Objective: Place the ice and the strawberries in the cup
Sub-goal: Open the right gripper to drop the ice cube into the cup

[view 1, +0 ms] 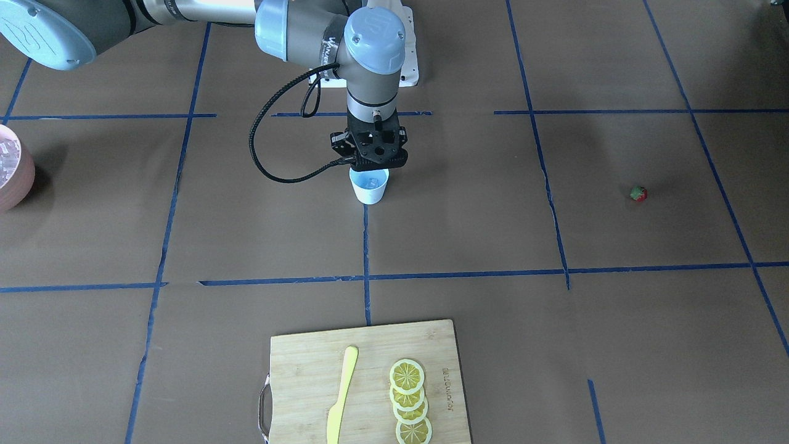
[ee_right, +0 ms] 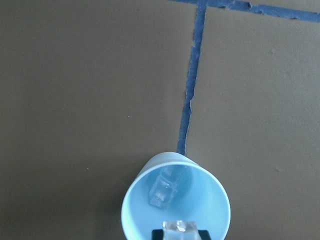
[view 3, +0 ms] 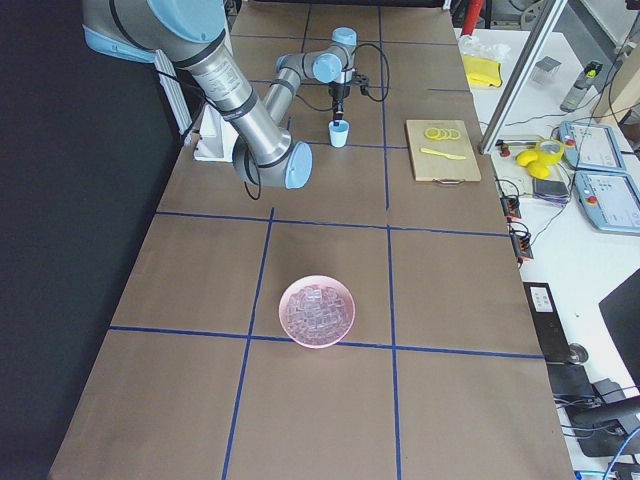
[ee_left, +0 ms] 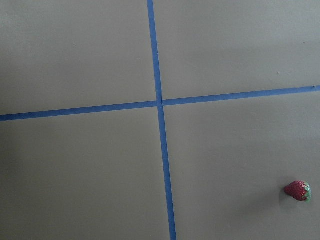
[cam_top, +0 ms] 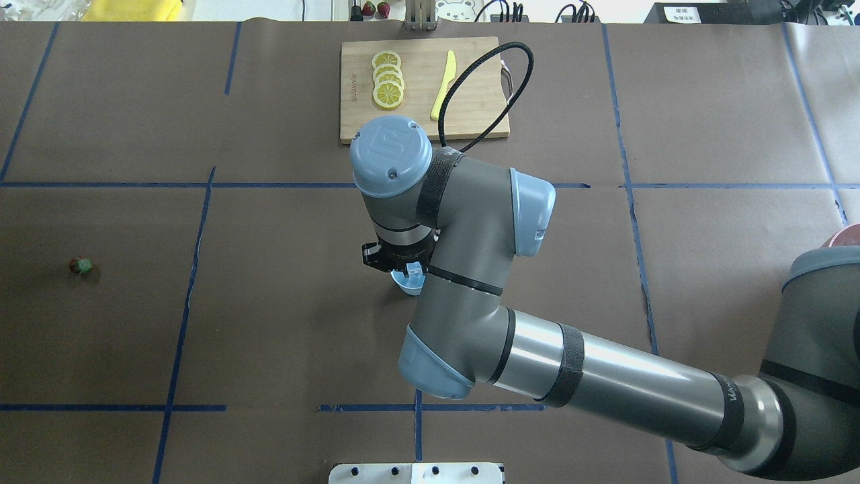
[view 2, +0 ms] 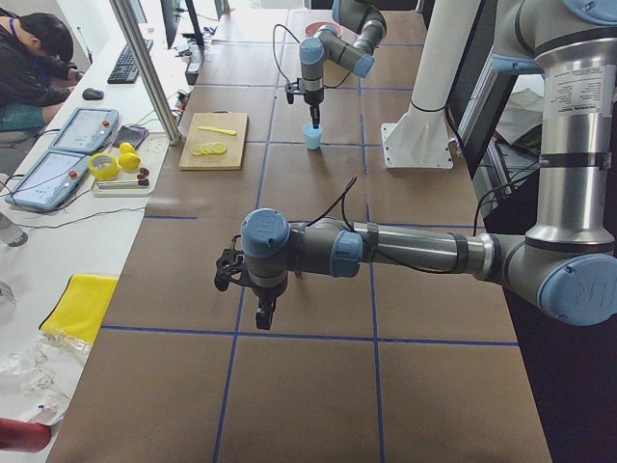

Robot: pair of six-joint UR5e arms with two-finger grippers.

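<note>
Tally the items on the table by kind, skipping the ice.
Cup: 1
Strawberry: 1
Bowl: 1
Board: 1
Knife: 1
Lemon slices: 4
Total: 9

You have one cup (view 1: 370, 188) with two ice cubes (ee_right: 162, 191) showing at it, one strawberry (view 1: 638, 193), four lemon slices (view 1: 407, 376), one knife (view 1: 342, 394), one cutting board (view 1: 302, 370) and one bowl (view 1: 18, 182).
</note>
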